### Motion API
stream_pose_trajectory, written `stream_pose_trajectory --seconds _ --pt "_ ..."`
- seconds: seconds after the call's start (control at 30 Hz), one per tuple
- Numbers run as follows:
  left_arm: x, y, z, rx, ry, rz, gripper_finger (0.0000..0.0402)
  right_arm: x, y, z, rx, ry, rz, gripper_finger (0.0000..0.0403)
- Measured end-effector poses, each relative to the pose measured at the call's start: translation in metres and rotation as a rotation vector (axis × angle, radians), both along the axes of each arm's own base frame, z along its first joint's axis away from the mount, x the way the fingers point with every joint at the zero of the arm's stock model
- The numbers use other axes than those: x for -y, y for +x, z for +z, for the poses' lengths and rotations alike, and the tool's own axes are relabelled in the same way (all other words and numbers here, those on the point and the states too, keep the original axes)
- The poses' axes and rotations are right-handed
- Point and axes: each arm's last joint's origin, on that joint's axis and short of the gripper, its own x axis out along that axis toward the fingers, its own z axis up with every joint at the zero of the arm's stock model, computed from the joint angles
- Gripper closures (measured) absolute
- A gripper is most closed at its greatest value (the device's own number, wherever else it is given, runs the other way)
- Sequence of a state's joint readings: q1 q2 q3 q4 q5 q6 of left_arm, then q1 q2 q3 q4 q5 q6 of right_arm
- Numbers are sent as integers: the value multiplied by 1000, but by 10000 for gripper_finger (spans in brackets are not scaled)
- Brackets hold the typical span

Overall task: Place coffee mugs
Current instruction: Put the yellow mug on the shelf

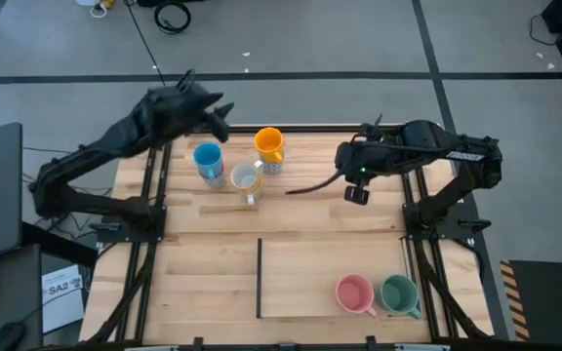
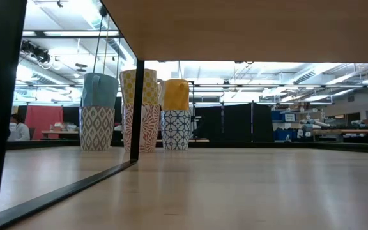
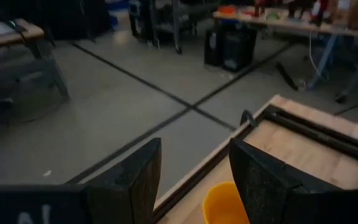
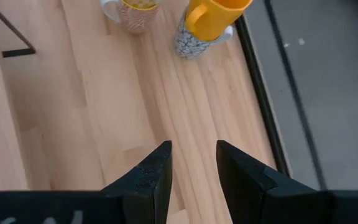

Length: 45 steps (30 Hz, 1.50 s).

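Note:
Three mug stacks stand near the table's far edge. A blue mug (image 1: pixel 208 159) (image 2: pixel 100 89) sits on a diamond-patterned white mug (image 2: pixel 97 128). An orange mug (image 1: pixel 269 144) (image 2: pixel 176 94) (image 4: pixel 211 14) tops a blue-patterned one (image 2: pixel 176 130). A yellow-patterned mug sits on a red-patterned one (image 2: pixel 142 128). A pink mug (image 1: pixel 354 292) and a green mug (image 1: pixel 399 292) stand on the near right. My left gripper (image 1: pixel 222 119) (image 3: pixel 194 152) hovers open above the far edge, to the left of the orange mug (image 3: pixel 224 203). My right gripper (image 1: pixel 357 187) (image 4: pixel 193 152) hangs open to the right of the stacks.
A black strip (image 1: pixel 260 277) runs toward the near edge at mid-table. Black frame rails (image 1: pixel 154 185) border the table's left and right sides. A dark cable (image 1: pixel 310 187) trails from the right gripper. Bare wood (image 1: pixel 310 224) lies between the far stacks and the near mugs.

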State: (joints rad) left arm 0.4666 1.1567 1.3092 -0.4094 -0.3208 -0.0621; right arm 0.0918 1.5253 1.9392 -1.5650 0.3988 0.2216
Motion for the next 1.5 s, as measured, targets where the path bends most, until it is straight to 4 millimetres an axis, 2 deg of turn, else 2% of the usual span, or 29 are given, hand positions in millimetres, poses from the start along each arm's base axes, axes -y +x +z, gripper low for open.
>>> stream_pose_trajectory --seconds 0.1,0.23,0.4,0.6,0.9,1.27,1.5 --pt "-23 13 0 -32 -55 -25 205 4 0 -1 -12 40 16 272" --pt "-54 29 -13 -89 -123 -23 205 8 1 -1 -22 59 35 273" --pt "-86 49 -44 -147 -257 -15 205 13 1 -1 -26 54 28 272" --pt "-106 70 -81 -179 -403 -40 205 15 1 -1 -27 95 37 272" --pt "-106 89 -110 -238 -511 -94 205 13 1 -2 -29 141 59 273" --pt "-93 90 -125 -376 -596 -89 205 13 1 -2 -29 150 64 272" --pt "-89 91 -126 -395 -604 -95 205 13 1 -2 -28 156 61 273"
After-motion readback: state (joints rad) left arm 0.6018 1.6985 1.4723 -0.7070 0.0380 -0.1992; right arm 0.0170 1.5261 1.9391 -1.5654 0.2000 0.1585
